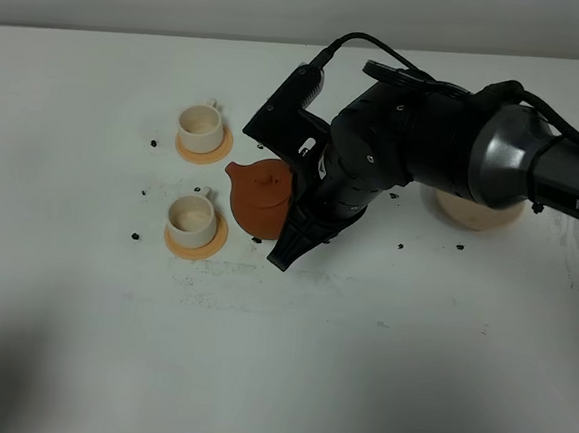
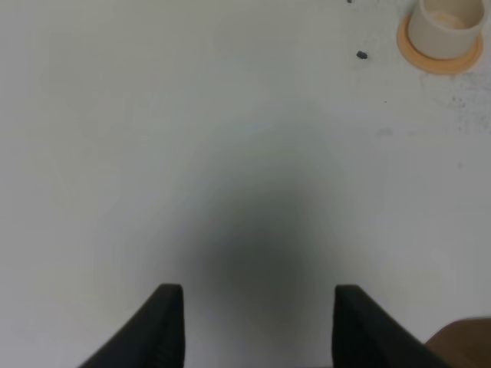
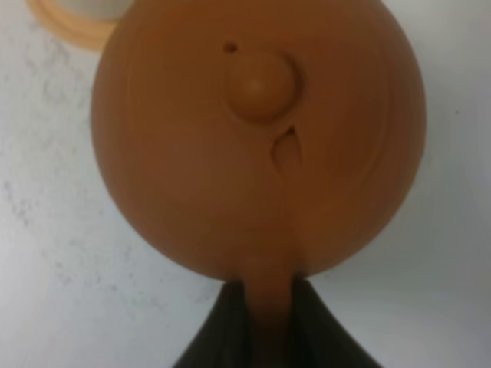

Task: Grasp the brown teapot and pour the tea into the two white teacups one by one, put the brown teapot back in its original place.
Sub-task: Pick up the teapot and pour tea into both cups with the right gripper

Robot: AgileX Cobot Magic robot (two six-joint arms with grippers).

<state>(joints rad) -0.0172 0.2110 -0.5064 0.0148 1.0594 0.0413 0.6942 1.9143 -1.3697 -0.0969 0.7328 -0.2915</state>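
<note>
- The right end effector (image 3: 268, 307) is pinched on the loop handle of the brown teapot (image 1: 258, 202). Its 2 dark fingers (image 3: 219, 330) press against either side of the handle.
- The left end effector (image 2: 257, 326) is spread, with nothing between its 2 fingers and only bare bench (image 1: 358, 362) below.
- There is 1 teapot, just beside the cups, with its spout toward the gap between them. I cannot tell whether it rests on the bench or hangs above it.
- There are 2 white teacups (image 1: 201, 122) (image 1: 191, 213), each upright on 1 of 2 orange coasters (image 1: 203, 152) (image 1: 195, 246).
- There is 1 cream saucer (image 1: 475, 216), well apart from the teapot with nothing on its visible part. The right arm (image 1: 446, 139) covers most of it.
- Several dark specks (image 1: 144, 192) are scattered across the bench.
- The teapot's handle and body side are hidden under the arm in the high view.
- In the left wrist view the picture's edge cuts off 1 cup, and a blurred brown corner (image 2: 468, 345) is unidentifiable.
</note>
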